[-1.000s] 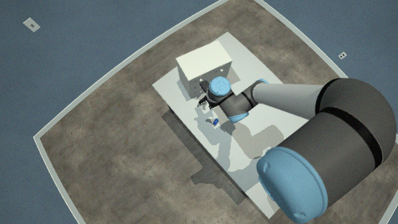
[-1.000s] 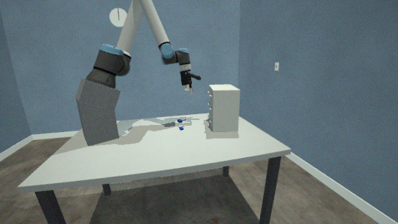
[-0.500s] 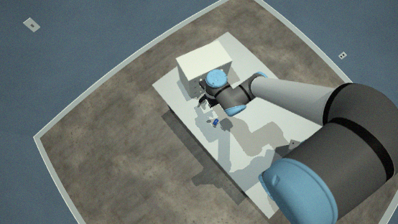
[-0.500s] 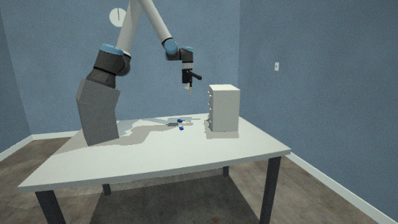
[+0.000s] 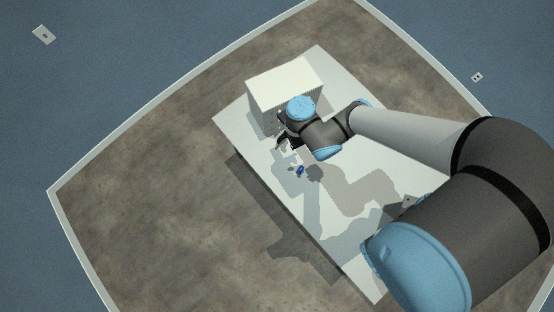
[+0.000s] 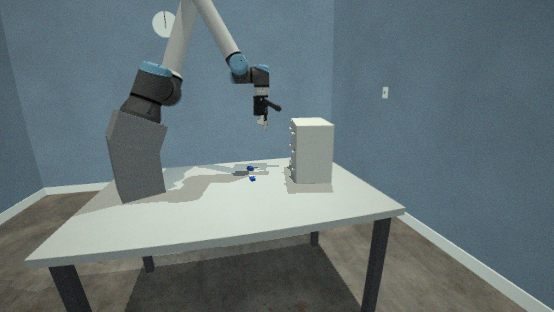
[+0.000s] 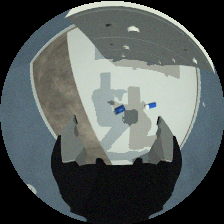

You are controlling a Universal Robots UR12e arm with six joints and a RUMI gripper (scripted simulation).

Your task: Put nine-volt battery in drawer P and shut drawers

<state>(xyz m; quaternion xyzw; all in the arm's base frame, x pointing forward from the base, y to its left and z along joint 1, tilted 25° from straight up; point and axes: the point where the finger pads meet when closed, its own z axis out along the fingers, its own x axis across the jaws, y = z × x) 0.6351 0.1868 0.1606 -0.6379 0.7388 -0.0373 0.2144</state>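
Chest (image 5: 284, 84) (image 6: 315, 152) (image 7: 112, 37) stands upright, its drawers (image 5: 265, 120) (image 6: 294, 159) (image 7: 155, 45) shut.

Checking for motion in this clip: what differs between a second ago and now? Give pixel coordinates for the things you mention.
The black two-jaw tool (image 5: 280, 131) (image 6: 263, 123) (image 7: 117, 116) has swung from a slant to hang nearly straight down, as the wrist above rose slightly and shifted toward the white drawer chest (image 5: 285, 82) (image 6: 314, 152) (image 7: 160, 37). Nothing was visibly grasped or released. The chest and small blue objects (image 6: 250, 168) (image 7: 119, 109) stayed put.
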